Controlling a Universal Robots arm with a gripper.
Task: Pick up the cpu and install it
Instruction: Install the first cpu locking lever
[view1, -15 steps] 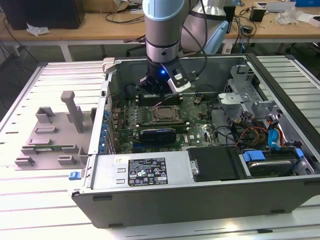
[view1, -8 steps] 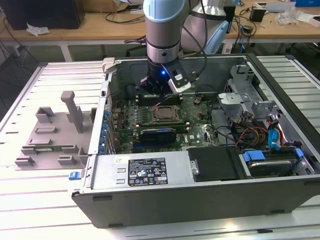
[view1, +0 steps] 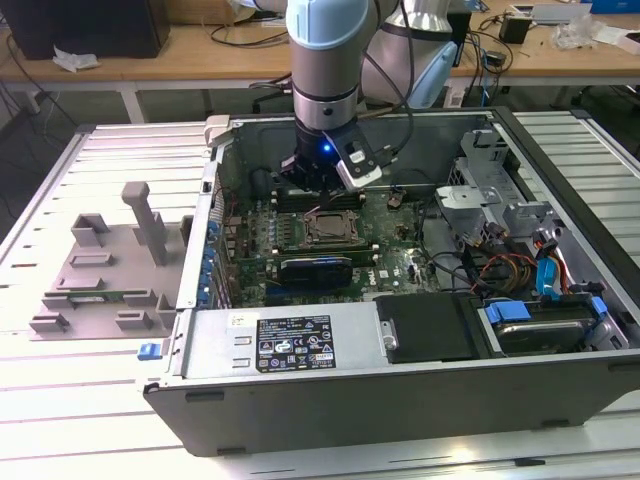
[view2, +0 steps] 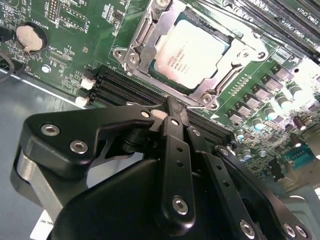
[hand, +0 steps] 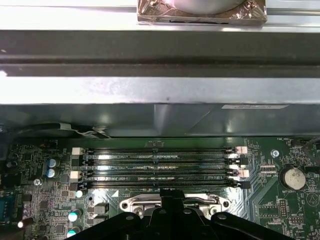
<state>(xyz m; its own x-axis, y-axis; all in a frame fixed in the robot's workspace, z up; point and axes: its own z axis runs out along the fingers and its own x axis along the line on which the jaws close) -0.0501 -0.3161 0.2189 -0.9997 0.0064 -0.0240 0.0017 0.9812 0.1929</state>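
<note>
Open computer case (view1: 400, 400) on a slatted table, a grey fixture tray (view1: 100, 270) outside it at the exterior view's left. Inside lies the green motherboard (view1: 390, 255). Memory slots (hand: 160, 167) sit on its far side, toward the case wall. The cpu (view2: 192, 52) lies silver face up inside the metal socket frame (view2: 137, 50), mid-board; whether the frame is latched cannot be told. The gripper (view2: 171, 104) hangs just beside the socket, over the memory slots, jaws closed on nothing. Loose cables (view1: 500, 270) lie at the exterior view's right, by the drive cage. Hazards, as judged: the closed tip could strike a slot clip or the frame edge if it dips; a chip sitting askew could bend socket contacts under pressure.
</note>
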